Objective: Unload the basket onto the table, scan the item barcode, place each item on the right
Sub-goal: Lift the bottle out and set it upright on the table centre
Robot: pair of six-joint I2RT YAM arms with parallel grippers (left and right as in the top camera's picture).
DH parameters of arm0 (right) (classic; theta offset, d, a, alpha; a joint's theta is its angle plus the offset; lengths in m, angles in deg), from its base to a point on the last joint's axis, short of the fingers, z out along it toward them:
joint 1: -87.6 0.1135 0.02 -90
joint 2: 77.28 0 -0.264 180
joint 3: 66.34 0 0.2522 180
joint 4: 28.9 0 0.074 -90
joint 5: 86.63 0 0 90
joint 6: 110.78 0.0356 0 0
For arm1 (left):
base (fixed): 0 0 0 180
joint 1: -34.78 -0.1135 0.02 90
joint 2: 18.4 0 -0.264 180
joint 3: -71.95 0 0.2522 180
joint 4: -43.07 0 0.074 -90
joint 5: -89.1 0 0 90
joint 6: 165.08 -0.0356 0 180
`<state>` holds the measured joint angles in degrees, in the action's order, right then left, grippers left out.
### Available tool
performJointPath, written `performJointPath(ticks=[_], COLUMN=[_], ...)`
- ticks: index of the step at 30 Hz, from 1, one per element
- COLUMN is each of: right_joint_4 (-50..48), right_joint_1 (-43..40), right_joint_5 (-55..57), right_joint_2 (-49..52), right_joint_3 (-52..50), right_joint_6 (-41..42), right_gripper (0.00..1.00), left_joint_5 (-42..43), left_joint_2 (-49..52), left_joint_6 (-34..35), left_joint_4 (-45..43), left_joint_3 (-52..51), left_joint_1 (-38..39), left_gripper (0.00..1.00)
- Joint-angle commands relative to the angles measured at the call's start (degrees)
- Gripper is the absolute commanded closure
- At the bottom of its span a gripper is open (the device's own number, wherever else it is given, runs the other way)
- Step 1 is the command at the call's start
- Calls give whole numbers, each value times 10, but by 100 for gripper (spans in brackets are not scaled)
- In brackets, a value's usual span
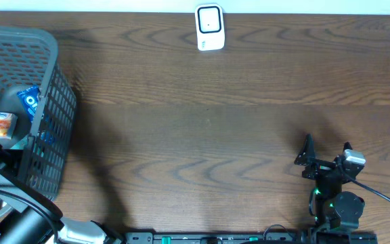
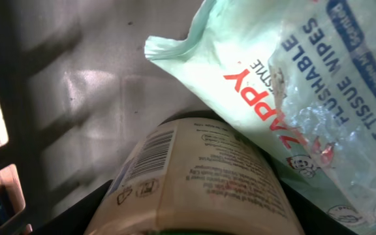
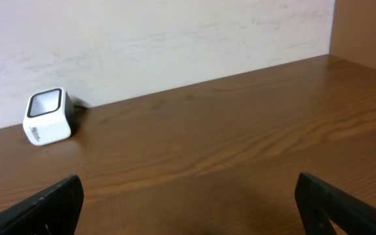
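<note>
Left jaws, grip unclear, reach into the basket for the bottle; right gripper waits wide open, empty, facing the scanner at the bench's far edge.

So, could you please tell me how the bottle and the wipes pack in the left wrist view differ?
The bottle is rigid, cream, with a barcode visible; the wipes pack is soft, crinkled, pale green, with no barcode in view. The pack rests beside the bottle. Both lie inside the basket.

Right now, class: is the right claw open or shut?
Open: the right claw shows both fingers spread wide, nothing between them.
</note>
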<state>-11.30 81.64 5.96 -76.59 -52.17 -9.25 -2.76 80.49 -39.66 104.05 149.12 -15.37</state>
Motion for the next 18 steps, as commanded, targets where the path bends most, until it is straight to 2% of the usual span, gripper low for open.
performJointPath(ticks=[1, 6, 18], right_joint_4=[2, 2, 2], right_joint_1=[4, 4, 4], right_joint_5=[5, 5, 5], right_joint_2=[-3, -3, -3], right_joint_3=[-1, -1, -1], right_joint_6=[4, 4, 4], right_gripper=[1, 1, 1], left_joint_5=[0, 5, 199], left_joint_2=[0, -49, -292], left_joint_6=[-12, -13, -12], left_joint_4=[5, 24, 13], left_joint_3=[-1, 21, 114], left_joint_1=[-2, -2, -1], left_gripper=[43, 44, 43])
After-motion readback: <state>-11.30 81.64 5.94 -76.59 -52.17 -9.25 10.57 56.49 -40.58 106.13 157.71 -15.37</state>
